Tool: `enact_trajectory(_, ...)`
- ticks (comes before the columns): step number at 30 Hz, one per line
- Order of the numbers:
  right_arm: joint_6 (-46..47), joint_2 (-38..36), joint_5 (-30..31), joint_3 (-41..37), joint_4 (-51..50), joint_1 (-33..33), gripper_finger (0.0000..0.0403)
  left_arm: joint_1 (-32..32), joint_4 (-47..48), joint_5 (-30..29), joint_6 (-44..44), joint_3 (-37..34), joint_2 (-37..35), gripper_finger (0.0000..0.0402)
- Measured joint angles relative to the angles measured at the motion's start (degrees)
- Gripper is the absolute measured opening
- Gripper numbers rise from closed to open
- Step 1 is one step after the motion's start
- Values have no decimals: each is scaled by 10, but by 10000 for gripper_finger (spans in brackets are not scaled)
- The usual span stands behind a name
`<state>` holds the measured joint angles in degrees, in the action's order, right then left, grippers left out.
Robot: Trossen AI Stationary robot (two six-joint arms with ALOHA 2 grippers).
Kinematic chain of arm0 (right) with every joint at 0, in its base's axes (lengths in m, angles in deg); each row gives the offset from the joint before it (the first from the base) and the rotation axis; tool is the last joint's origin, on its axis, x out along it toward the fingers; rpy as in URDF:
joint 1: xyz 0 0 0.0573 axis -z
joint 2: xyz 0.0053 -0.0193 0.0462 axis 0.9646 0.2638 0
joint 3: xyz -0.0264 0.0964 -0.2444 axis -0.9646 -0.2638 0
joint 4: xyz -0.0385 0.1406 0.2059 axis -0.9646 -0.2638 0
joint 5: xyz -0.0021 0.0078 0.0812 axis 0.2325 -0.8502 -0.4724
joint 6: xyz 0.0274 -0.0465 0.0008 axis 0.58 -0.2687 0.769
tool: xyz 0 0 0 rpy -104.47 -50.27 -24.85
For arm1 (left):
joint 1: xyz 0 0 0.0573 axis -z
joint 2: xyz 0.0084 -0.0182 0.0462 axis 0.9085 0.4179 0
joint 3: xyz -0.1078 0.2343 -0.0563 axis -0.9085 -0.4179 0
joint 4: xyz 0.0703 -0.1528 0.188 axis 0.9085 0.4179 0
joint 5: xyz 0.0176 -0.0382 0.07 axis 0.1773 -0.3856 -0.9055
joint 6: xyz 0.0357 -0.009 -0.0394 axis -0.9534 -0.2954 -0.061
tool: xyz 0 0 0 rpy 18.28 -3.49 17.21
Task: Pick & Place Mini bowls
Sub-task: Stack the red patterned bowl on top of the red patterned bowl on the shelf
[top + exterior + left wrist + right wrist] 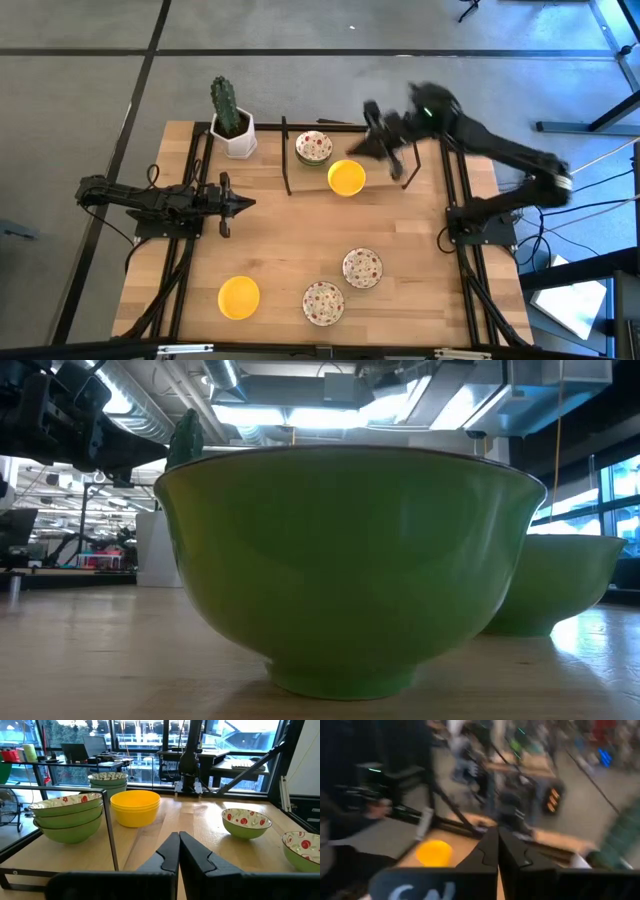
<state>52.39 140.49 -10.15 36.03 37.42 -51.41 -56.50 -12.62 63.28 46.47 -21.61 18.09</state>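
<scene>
The mini bowls are spread over the wooden table [280,250]. A floral stack [314,148] and a yellow stack [346,178] stand at the far middle. One yellow bowl [239,297] and two floral bowls [323,303] [362,268] rest on their bases near the front. My left gripper [245,203] [179,845] is shut, level, at the left and touches nothing. My right gripper [356,148] [497,845] is shut with nothing in it, raised above the far stacks and blurred. In the low view a green bowl wall [350,560] fills the picture.
A white pot with a cactus [232,125] stands at the far left corner. A thin dark metal frame [287,160] [111,830] stands around the far stacks. A third stack with a green-grey pattern [107,780] sits to the right of the floral one [70,815].
</scene>
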Motion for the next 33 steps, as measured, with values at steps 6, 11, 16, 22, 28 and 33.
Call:
enact_trajectory(6,16,-165,70,-218,65,-81,0,0,0,0,0,0,0,4)
enact_trajectory(11,81,-254,90,-422,222,-133,2,0,0,-8,0,0,0,4)
enact_trajectory(16,123,-276,109,-558,379,-165,5,0,-2,-26,0,0,0,4)
enact_trajectory(22,100,-274,162,-624,418,-182,6,0,-27,-88,0,0,0,4)
enact_trajectory(28,95,-274,174,-647,423,-197,7,0,-32,-91,22,0,0,4)
enact_trajectory(33,92,-274,174,-653,419,-208,7,0,-84,-120,31,0,0,4)
